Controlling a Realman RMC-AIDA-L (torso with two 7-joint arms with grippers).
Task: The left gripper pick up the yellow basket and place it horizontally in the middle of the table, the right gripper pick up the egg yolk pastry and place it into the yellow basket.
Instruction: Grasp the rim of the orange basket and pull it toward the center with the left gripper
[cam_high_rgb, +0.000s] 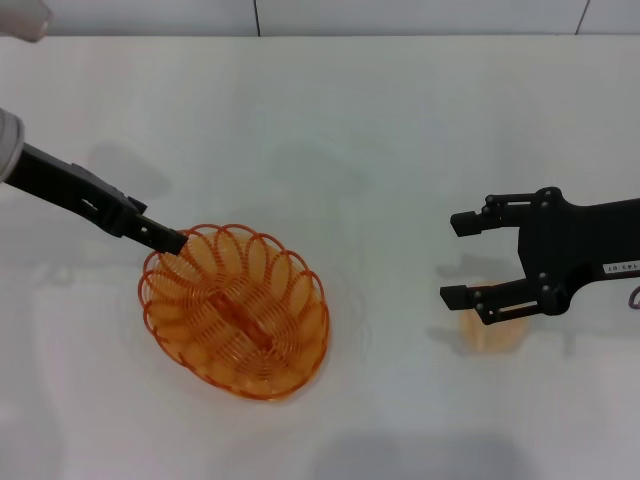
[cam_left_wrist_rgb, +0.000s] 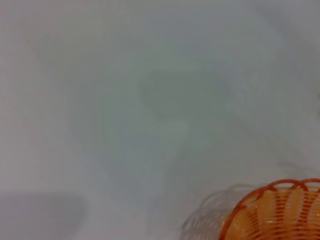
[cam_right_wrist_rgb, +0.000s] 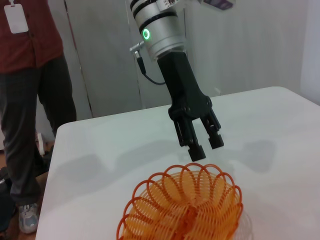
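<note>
yellow basket resting flat left of table centre, placement not yet done | left gripper fingers apart, just above basket rim, holding nothing | right gripper spread wide over egg yolk pastry, not yet grasped | pastry transfer remaining

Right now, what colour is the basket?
Orange-yellow wire; the basket shows best in the head view.

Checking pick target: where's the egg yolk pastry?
Head view: egg yolk pastry lies on the table's right side, under the open right pincer.
</note>
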